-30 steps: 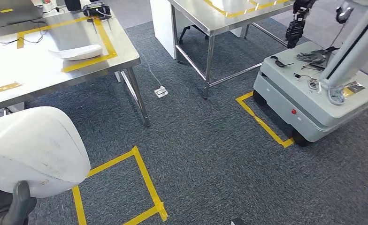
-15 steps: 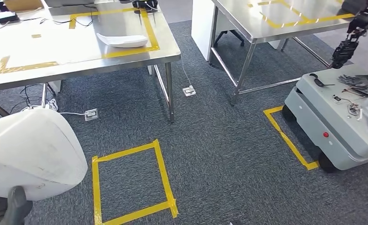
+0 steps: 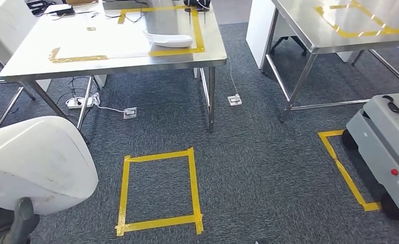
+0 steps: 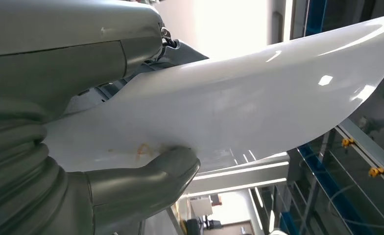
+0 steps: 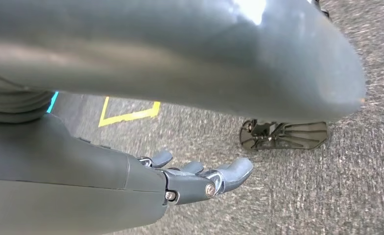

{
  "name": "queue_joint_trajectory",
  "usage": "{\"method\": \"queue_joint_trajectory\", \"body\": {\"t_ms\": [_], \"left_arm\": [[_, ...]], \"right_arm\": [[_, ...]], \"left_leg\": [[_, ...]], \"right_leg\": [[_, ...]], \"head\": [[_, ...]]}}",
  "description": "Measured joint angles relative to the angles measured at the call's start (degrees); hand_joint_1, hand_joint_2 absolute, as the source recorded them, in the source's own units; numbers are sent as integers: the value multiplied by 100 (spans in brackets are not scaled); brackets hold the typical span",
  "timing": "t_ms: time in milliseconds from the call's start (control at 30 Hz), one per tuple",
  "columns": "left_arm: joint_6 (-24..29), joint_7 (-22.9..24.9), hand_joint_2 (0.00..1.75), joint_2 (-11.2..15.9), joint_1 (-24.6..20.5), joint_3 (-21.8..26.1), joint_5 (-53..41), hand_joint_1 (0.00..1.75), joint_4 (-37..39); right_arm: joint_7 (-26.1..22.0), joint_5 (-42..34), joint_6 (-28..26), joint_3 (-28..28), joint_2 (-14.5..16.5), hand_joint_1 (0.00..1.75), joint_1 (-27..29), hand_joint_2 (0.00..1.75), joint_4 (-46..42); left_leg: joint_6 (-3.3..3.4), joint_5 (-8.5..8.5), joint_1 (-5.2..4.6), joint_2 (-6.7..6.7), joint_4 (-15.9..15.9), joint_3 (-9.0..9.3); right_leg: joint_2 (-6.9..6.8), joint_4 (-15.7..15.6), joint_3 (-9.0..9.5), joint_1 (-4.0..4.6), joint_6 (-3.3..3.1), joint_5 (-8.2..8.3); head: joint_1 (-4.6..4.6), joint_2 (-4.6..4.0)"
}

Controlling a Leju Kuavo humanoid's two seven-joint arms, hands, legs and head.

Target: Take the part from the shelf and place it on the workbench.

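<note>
Grey carpet [image 3: 248, 168] marked with yellow tape covers the floor, and steel counters stand across it.

The part [image 3: 37, 162], a large, smooth white curved shell, sits low at the robot's left side in the head view, carried by the left hand [image 4: 131, 183]. In the left wrist view the thick grey thumb [image 4: 173, 164] presses against the shell's glossy underside beside a small orange smudge, and the rest of that hand reaches round the other face, so the shell is gripped between them (the far fingers are mostly hidden by it). The shell's pointed end sweeps out well away from the hand.

The right hand [image 5: 200, 178] hangs over the carpet with nothing in it, its fingers loosely apart and slightly curled.

Just ahead of the held part, on the floor, lies a yellow tape square [image 3: 159, 190]. Beyond that square stands the nearer counter [image 3: 50, 63], its top carrying a yellow tape outline and, at that outline's near corner, a second white shell [image 3: 169, 39]. Cables and a dark device lie along its far edge; a power strip [image 3: 78, 103] and floor sockets sit beneath it. A second counter [image 3: 314, 38], also taped in yellow, stands off toward the right hand's side, and a grey wheeled cart [image 3: 386, 147] is parked beside an L-shaped tape corner [image 3: 347, 173].
</note>
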Motion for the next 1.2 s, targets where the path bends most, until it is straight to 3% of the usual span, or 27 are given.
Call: {"method": "queue_joint_trajectory", "body": {"t_ms": [33,67,133,200,233,300,367,433,500,533,567,633,700,800,867,933,1000,1033,1067,1100,1133,1200], "left_arm": [[10,23,175,-5,-8,-18,-1,175,9],[30,49,175,-16,-21,-32,-11,175,12],[100,91,175,-51,-67,-49,-40,175,-16],[169,109,175,-78,-130,-38,-58,175,-78],[191,113,175,-83,-152,-21,-57,175,-107],[209,104,175,-87,-144,54,-38,175,-144],[188,28,175,-97,-78,155,-15,175,-177],[153,-77,175,-119,-6,226,-21,175,-196],[137,-158,175,-134,46,262,-47,175,-175],[140,-196,175,-137,71,281,-56,175,-161],[146,-222,175,-137,94,299,-48,175,-151],[137,-237,175,-136,128,334,32,175,-145],[96,-223,175,-136,135,350,140,175,-147],[93,-211,175,-138,130,353,128,175,-182],[115,-183,175,-139,122,352,83,175,-242],[137,-140,175,-138,91,348,54,175,-277],[160,-88,175,-137,57,342,57,175,-278],[167,-52,175,-136,34,340,73,175,-271],[169,-9,175,-133,-8,338,99,175,-261],[169,40,175,-127,-69,330,132,175,-246],[173,84,175,-118,-136,318,165,175,-228],[193,147,175,-100,-256,289,224,175,-188]], "right_arm": [[14,13,0,-1,4,0,3,0,0],[41,26,0,-2,9,0,2,0,0],[95,53,0,-3,22,0,-1,0,0],[123,114,0,-5,25,0,-2,0,0],[138,166,0,-5,20,0,-6,0,0],[122,264,0,-3,2,0,-22,0,-4],[-49,302,0,-2,-20,0,-28,0,-14],[-250,315,0,-1,-35,0,-18,0,-20],[-372,312,0,1,-49,0,3,0,-20],[-429,282,0,-1,-55,0,11,0,-20],[-483,228,0,-8,-61,0,13,0,-20],[-536,107,0,-50,-69,0,-1,0,-20],[-478,36,0,-103,-74,0,-18,0,-20],[-398,-122,0,-220,-74,0,-26,0,-20],[-330,-212,0,-326,-68,0,-23,0,-20],[-267,-235,-1,-389,-66,0,-17,0,-20],[-282,-298,-2,-460,-67,0,-10,0,-20],[-294,-336,-2,-505,-67,0,-10,0,-20],[-289,-359,-2,-546,-66,0,-13,0,-20],[-280,-360,-2,-578,-66,0,-16,0,-20],[-273,-350,-2,-599,-65,0,-20,0,-20],[-312,-345,-2,-634,-66,0,-39,0,-20]], "left_leg": [[0,6,0,24,87,-10],[6,107,-1,50,-40,92],[46,391,-23,248,-754,526],[141,507,-67,438,-1287,829],[190,491,-89,464,-1364,862],[270,516,-84,314,-1383,840],[335,550,-51,185,-1427,845],[388,585,-24,61,-1448,838],[411,603,-21,-64,-1438,799],[412,606,-20,-125,-1428,788],[408,605,-19,-178,-1417,785],[387,599,-18,-255,-1398,790],[328,590,-35,-298,-1382,776],[202,599,-37,-334,-1409,749],[143,540,-34,-249,-1303,694],[103,296,-33,-89,-783,445],[71,31,-27,-9,-40,54],[62,15,-24,4,172,-70],[60,115,-23,14,168,-84],[65,308,-23,27,-61,19],[76,530,-23,53,-448,203],[128,695,-50,113,-1096,555]], "right_leg": [[-92,4,0,8,-1,-7],[-181,10,5,12,2,-15],[-335,30,26,20,25,-46],[-459,61,43,52,75,-86],[-517,68,51,68,103,-97],[-620,69,77,77,160,-116],[-393,228,38,51,240,-253],[20,816,-228,10,306,-587],[171,1505,-584,-12,335,-847],[184,1632,-669,-18,341,-822],[188,1548,-658,-22,339,-689],[221,853,-387,-33,313,-251],[282,236,-145,-21,270,-22],[294,83,-110,3,176,-8],[262,34,-79,-17,93,11],[228,2,-40,-31,24,-16],[191,4,6,-23,-9,-89],[171,5,46,-21,-9,-131],[150,6,101,-23,3,-172],[129,7,172,-27,24,-217],[109,7,250,-32,49,-266],[77,-1,356,-23,121,-368]], "head": [[1,0],[0,0],[0,0],[4,0],[7,0],[9,0],[18,0],[39,0],[58,0],[69,0],[78,0],[91,0],[91,0],[90,0],[86,0],[83,0],[83,0],[83,0],[83,0],[83,0],[83,0],[76,0]]}}
